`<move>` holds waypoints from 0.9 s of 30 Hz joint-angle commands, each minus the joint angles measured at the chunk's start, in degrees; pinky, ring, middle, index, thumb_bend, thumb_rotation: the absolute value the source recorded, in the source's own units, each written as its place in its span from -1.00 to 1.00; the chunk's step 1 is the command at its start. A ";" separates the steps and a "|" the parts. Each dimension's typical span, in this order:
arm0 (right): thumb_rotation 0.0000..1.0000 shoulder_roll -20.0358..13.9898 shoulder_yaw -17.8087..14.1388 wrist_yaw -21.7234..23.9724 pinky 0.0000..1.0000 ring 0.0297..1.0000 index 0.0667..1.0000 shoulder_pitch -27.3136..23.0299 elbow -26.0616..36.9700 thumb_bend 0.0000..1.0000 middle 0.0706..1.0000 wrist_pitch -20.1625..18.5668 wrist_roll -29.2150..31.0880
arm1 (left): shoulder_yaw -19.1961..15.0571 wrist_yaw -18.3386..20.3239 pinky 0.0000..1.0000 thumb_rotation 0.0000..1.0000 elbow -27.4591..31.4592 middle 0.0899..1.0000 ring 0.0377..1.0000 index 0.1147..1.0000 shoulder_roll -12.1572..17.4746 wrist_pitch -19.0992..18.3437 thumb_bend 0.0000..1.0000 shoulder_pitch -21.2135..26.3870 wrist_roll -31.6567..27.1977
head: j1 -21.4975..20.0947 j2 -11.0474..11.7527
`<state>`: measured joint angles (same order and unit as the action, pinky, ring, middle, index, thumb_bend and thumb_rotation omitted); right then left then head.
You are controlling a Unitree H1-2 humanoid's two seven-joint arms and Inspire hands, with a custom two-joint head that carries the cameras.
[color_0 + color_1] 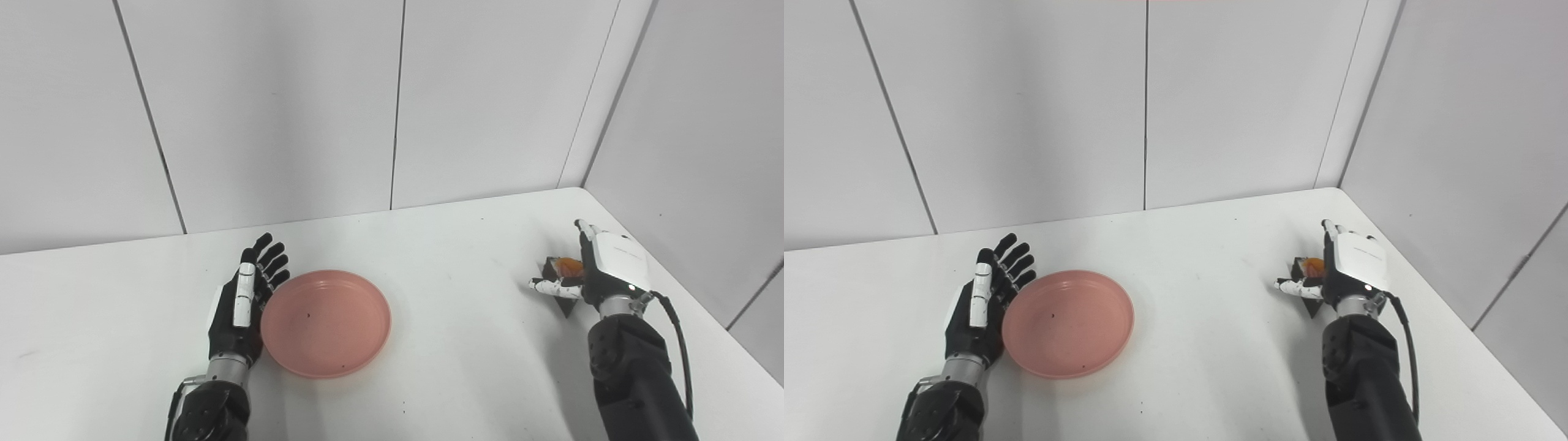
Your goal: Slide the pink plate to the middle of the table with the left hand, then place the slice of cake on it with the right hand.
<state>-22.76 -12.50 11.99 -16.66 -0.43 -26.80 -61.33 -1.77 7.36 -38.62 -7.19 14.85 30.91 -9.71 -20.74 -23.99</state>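
Observation:
The pink plate [326, 321] lies empty on the white table [465, 343], left of the middle. My left hand [242, 303] is open and flat, its palm side against the plate's left rim. The slice of cake [565, 268], dark with an orange topping, sits on the table near the right edge. My right hand [603, 266] stands just right of it, fingers straight and apart, the thumb reaching along the cake's front. The hand hides part of the cake. In the right eye view the cake [1311, 266] shows left of the right hand [1350, 264].
Grey wall panels [392, 104] close the table at the back and on the right. The table's right edge [704, 318] runs close past my right arm. Bare table lies between the plate and the cake.

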 commanded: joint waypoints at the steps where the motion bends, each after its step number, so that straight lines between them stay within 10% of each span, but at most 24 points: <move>1: 0.08 -2.15 -0.58 -2.54 1.00 0.87 0.82 -1.70 -0.48 0.64 0.83 -0.07 1.00 | -0.36 0.98 0.71 0.87 -3.36 0.73 0.75 0.69 1.39 1.92 0.54 -4.86 0.07 | 0.06 -0.01; 9: 0.16 -3.47 1.76 -2.47 0.36 0.60 0.72 -2.28 -3.97 0.63 0.71 -0.09 2.28 | -0.13 0.62 0.71 0.87 -2.41 0.73 0.75 0.69 1.16 1.35 0.54 -5.25 0.17 | 0.18 -0.63; 15: -0.01 -3.71 3.72 -3.27 0.49 0.71 0.61 -2.91 -6.09 0.56 0.73 0.04 4.48 | 0.03 0.21 0.71 0.87 -1.45 0.73 0.75 0.69 0.95 0.80 0.52 -5.52 0.37 | 0.20 -1.02; 19: -0.44 -3.38 4.04 -6.28 -0.17 0.02 0.46 -2.91 -6.75 0.32 0.21 1.90 10.13 | -0.01 0.62 0.73 0.86 -0.86 0.75 0.77 0.71 0.75 0.20 0.52 -5.64 -0.17 | 0.33 -1.16; 20: -0.85 -3.37 4.14 -7.27 -0.37 -0.23 0.39 -2.88 -6.95 0.16 -0.03 2.17 11.28 | 0.02 0.62 0.73 0.86 -0.76 0.75 0.77 0.71 0.74 0.18 0.50 -5.67 -0.14 | 0.33 -1.16; 27: -1.00 -2.13 3.87 -18.78 -0.71 -0.62 -0.09 -2.83 -8.38 0.05 -0.14 6.30 17.43 | 0.35 0.30 0.73 0.88 -0.59 0.75 0.77 0.71 0.61 0.46 0.46 -5.81 0.27 | 0.82 -1.55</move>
<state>-24.07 -8.34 -3.94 -18.30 -9.44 -22.56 -44.82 -1.32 7.35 -36.79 -7.17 15.27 29.86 -9.66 -20.30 -25.31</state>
